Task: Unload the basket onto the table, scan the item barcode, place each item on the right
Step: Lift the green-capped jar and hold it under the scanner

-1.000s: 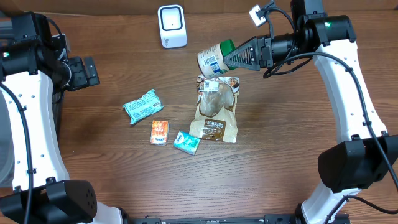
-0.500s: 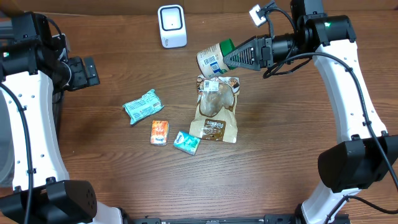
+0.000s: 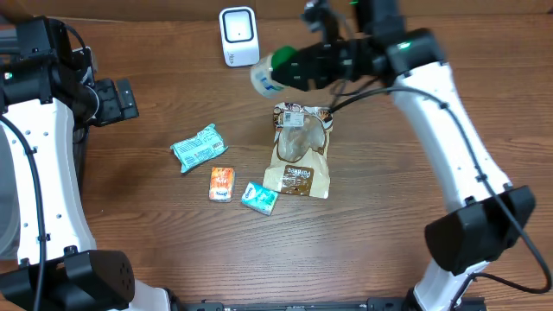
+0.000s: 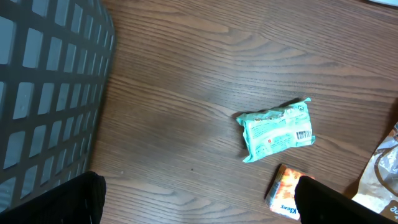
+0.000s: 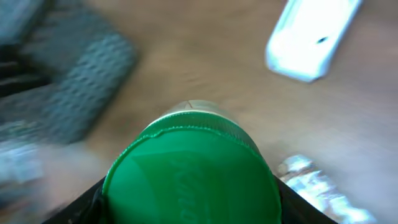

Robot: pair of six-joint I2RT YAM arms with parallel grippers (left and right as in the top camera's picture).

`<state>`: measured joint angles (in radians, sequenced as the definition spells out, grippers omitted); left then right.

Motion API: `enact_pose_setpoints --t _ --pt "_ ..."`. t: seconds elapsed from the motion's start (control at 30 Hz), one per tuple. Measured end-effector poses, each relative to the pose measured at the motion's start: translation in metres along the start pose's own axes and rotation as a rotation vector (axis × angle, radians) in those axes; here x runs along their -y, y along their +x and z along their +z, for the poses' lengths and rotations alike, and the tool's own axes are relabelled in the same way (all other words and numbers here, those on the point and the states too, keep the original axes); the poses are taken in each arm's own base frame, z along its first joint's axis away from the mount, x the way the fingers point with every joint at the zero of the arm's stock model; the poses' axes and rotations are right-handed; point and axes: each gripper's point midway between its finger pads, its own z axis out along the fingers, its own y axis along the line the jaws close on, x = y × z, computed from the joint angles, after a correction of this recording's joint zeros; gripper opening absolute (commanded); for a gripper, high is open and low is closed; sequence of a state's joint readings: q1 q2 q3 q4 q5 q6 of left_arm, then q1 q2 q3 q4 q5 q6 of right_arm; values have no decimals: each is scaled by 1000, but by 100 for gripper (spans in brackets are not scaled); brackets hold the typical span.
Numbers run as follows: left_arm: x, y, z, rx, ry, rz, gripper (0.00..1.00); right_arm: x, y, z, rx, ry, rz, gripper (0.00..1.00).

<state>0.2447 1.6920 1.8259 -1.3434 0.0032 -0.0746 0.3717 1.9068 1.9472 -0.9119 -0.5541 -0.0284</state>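
Jar point(image 3: 263, 79) lies horizontal, base pointing left, gripped by right tool point(image 3: 292, 66).

1. Overhead: bright, even light across the desk point(image 3: 173, 259); a soft shadow edges the teal packet point(image 3: 199, 147); the jar point(image 3: 266, 78) is slightly smeared.
2. Left wrist: crisp wood grain; the dark bottom corners are out of focus.
3. Right wrist: heavy motion blur; the green lid point(image 5: 189, 180) is soft and the white scanner point(image 5: 309, 38) smeared.

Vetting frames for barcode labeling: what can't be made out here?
- Overhead: the green-capped bottle in the right gripper is blurred, so its barcode is unreadable.
- Right wrist: the green cap fills the view and hides the label. The scanner is blurred.
- Left wrist: the orange packet is partly hidden by the right-hand gripper finger, the brown bag cut off by the right edge.
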Motion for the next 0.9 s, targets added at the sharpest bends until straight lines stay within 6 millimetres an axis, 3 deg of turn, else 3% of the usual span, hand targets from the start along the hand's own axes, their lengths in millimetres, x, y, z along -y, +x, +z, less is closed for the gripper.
enact_pose_setpoints --t 0.17,0.33,0.5,0.7,0.9 --pt "0 0 0 0 0 0 99 12 -48 28 194 325 -136 25" --pt "0 0 0 0 0 0 100 35 -88 56 352 525 -325 30" --pt "0 0 0 0 0 0 100 67 -101 85 383 664 -550 34" --pt "0 0 0 1 -1 0 100 78 -116 107 449 740 -748 33" --pt "0 0 0 0 0 0 100 89 -105 143 414 753 -949 27"
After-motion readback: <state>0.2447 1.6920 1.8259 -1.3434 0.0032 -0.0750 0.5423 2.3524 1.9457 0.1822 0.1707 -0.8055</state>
